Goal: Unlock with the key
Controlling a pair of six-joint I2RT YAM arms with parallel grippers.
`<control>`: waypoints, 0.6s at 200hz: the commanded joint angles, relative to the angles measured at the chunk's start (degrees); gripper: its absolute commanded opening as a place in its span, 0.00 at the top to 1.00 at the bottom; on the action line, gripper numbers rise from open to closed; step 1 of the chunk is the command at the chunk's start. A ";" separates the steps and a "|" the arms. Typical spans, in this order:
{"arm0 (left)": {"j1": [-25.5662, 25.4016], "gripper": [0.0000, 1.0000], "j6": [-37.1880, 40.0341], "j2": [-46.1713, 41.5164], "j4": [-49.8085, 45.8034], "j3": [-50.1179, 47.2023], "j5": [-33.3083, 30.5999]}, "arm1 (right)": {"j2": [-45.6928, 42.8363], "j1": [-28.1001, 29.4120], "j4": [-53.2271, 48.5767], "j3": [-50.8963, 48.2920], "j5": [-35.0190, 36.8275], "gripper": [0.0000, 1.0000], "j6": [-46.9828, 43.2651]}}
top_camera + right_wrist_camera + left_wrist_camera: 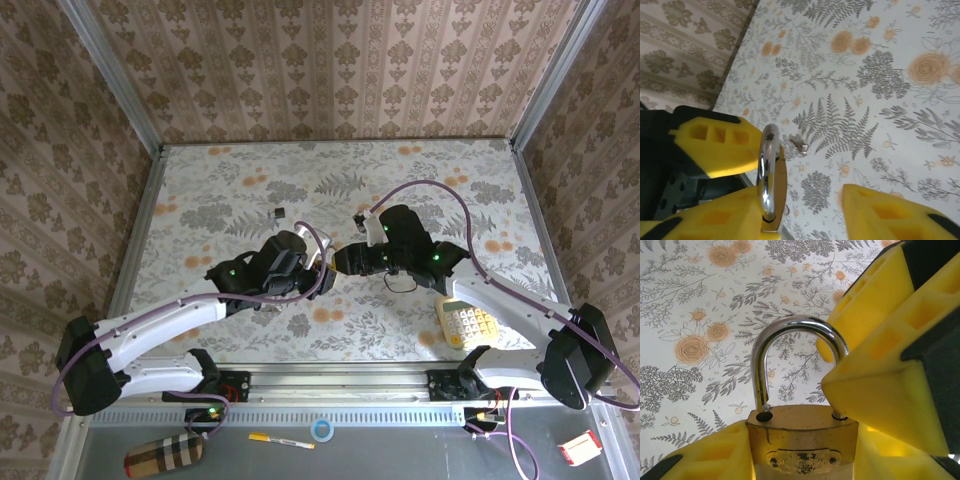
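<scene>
The brass padlock point(802, 440) sits upright between the yellow fingers point(705, 455) of my left gripper point(802, 450), which is shut on its body. The free end of its silver shackle point(790, 325) stands just above its hole, lifted out. In the top view the left gripper point(312, 258) and right gripper point(340, 260) meet at mid-table. My right gripper point(805, 220) is open, with the edge-on shackle point(767, 175) against its left finger point(715, 220). Something tiny and dark lies on the table beyond both grippers. A tiny dark piece point(801, 145) lies past the shackle.
A yellowish calculator point(466, 322) lies near the right arm's base, and a thin black cable loop point(400, 283) lies under that arm. Patterned walls with metal corner posts point(110, 75) enclose the floral table point(250, 180) at the back and sides.
</scene>
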 commanded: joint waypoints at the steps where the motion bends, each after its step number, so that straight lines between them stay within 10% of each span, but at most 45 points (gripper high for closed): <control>1: -2.05 1.00 3.00 -0.39 -1.76 -0.09 -3.13 | -1.28 -1.34 -4.17 2.94 6.40 0.49 2.01; 120: -7.48 1.00 10.77 3.87 -2.27 2.55 -13.14 | 1.66 -2.39 -5.39 4.04 -1.35 0.43 5.38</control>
